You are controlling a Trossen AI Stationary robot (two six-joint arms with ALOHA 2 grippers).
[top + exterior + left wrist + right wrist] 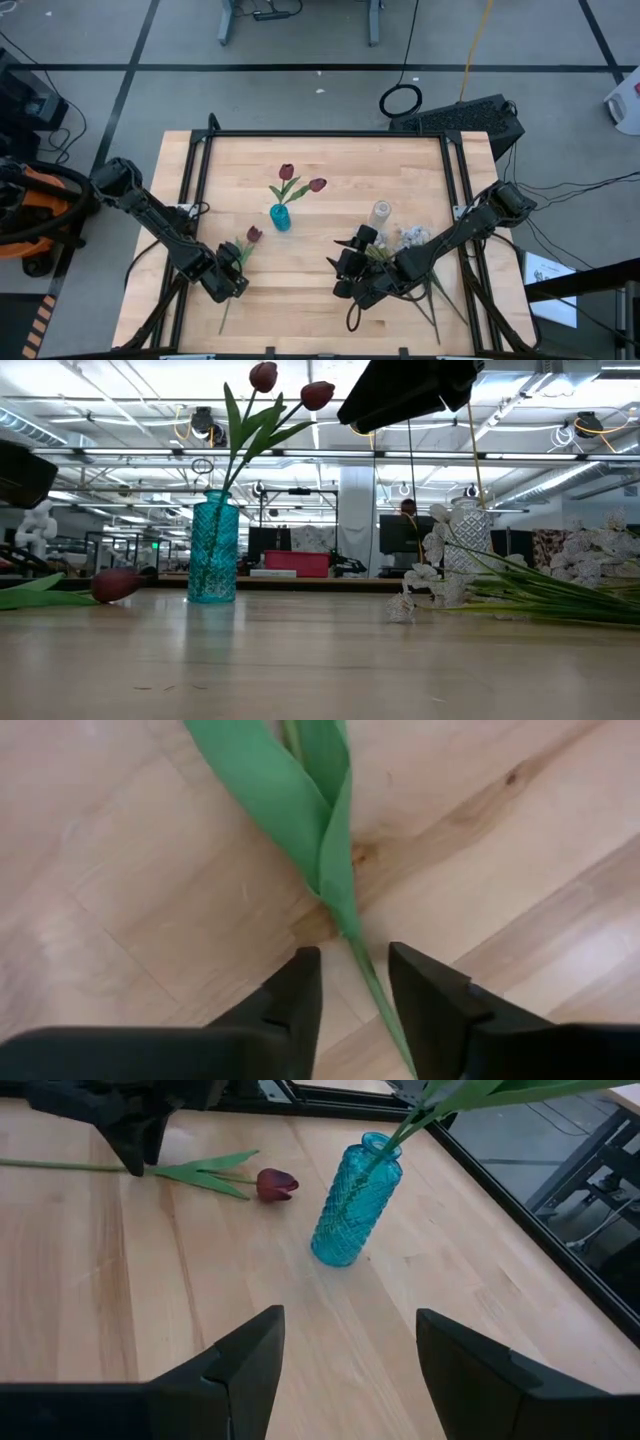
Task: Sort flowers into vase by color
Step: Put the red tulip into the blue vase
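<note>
Pickup step: left tool point(355, 995) straddled the red flower's point(252, 235) stem on the surface point(320, 285), fingers not yet clamped (right tool point(350, 1370) waited open); closing, then lifting toward the blue vase point(281, 217), seemed next.

Both arms are matte black, built of chunky jointed segments. Each tool, the left tool point(352, 1005) and the right tool point(350, 1370), ends in two thick, smooth black fingers, apparently unmarked.
</note>
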